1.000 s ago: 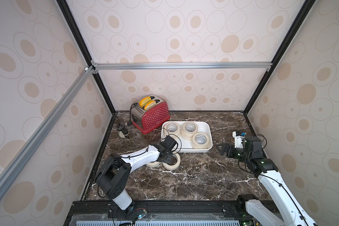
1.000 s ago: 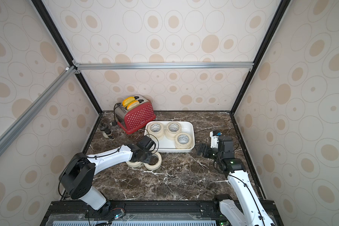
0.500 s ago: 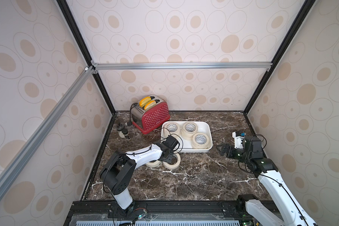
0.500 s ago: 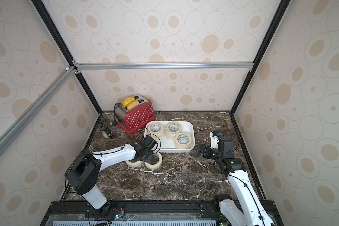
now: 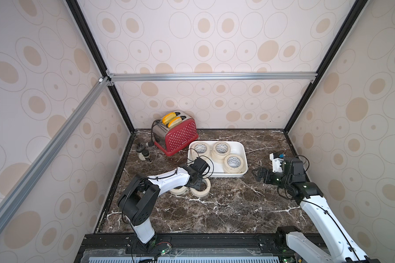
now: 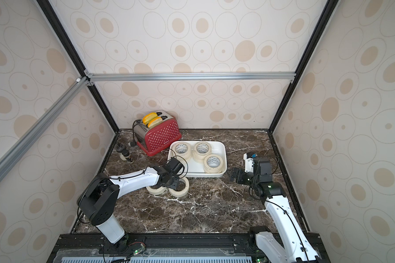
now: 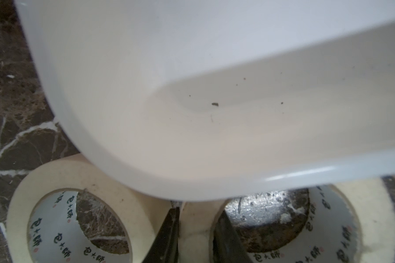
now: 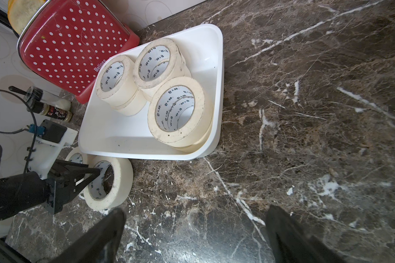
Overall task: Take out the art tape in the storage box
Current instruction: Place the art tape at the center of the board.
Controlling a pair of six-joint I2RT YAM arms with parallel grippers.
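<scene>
The storage box (image 5: pixel 243 150) (image 6: pixel 224 150) (image 8: pixel 219 68) is a shallow white tray on the marble. It holds three stacks of cream art tape (image 5: pixel 233 162) (image 6: pixel 212 162) (image 8: pixel 178 113). Two more rolls lie on the table just in front of it (image 5: pixel 202 193) (image 6: pixel 155 191). My left gripper (image 5: pixel 197 183) (image 7: pixel 198 210) is low at the right-hand roll (image 7: pixel 374 205). One finger stands inside the ring and one outside, both close against its wall. The right gripper (image 5: pixel 257 174) (image 8: pixel 195 210) hangs open over bare marble to the right of the box.
A red polka-dot toaster (image 5: pixel 175 134) with bread slices stands behind the box at the back left. Two small bottles (image 5: pixel 144 154) sit near the left wall. Patterned enclosure walls close in the table on three sides.
The left arm's shoulder and elbow have shifted slightly while its gripper stays at the roll on the table. The right arm has not moved.
</scene>
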